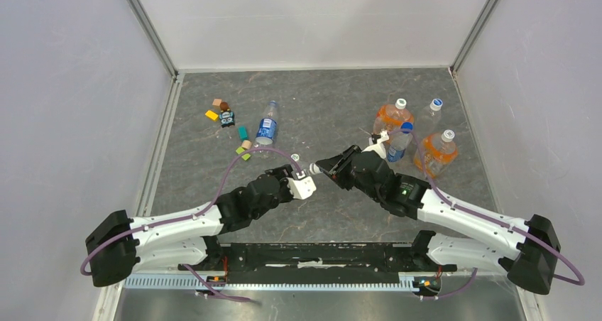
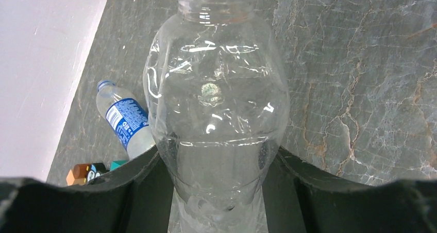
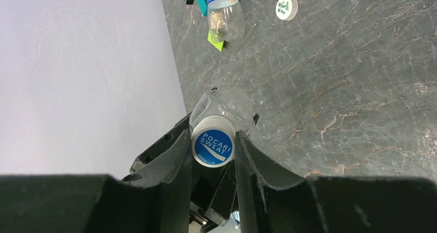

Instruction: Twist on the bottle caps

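1. At the bottom of the overhead view, the left arm (image 1: 184, 221) and right arm (image 1: 454, 211) rise from the near edge. They reach inward and meet over the middle of the grey marbled counter (image 1: 326, 101).
2. The left jaws grip the unlabelled bottle (image 2: 216, 114) around its body, one jaw pressed against each side. In the left wrist view it fills the centre, with its neck toward the top edge.
3. The right jaws are closed on the white cap (image 3: 213, 146), which has white lettering on a blue disc on its top face. It sits low and centre in the right wrist view, right at the mouth of the unlabelled bottle. I cannot tell whether it has caught the thread.
4. Just beyond the jaws, the second cap (image 1: 294, 157) lies loose on the counter, apart from both bottles. In the right wrist view it appears at the upper right, showing a green print.
5. Farther back, left of centre, the labelled bottle (image 1: 266, 128) lies on its side with its blue band showing. A green block touches its base.
6. Left of that bottle, small coloured blocks (image 1: 243, 133) and a toy figure (image 1: 226, 116) are scattered close together.
7. At the upper right of the overhead view stand two orange-liquid bottles (image 1: 392, 116). Clustered with them are a blue-capped bottle (image 1: 399, 145) and another clear bottle (image 1: 428, 116), all upright.
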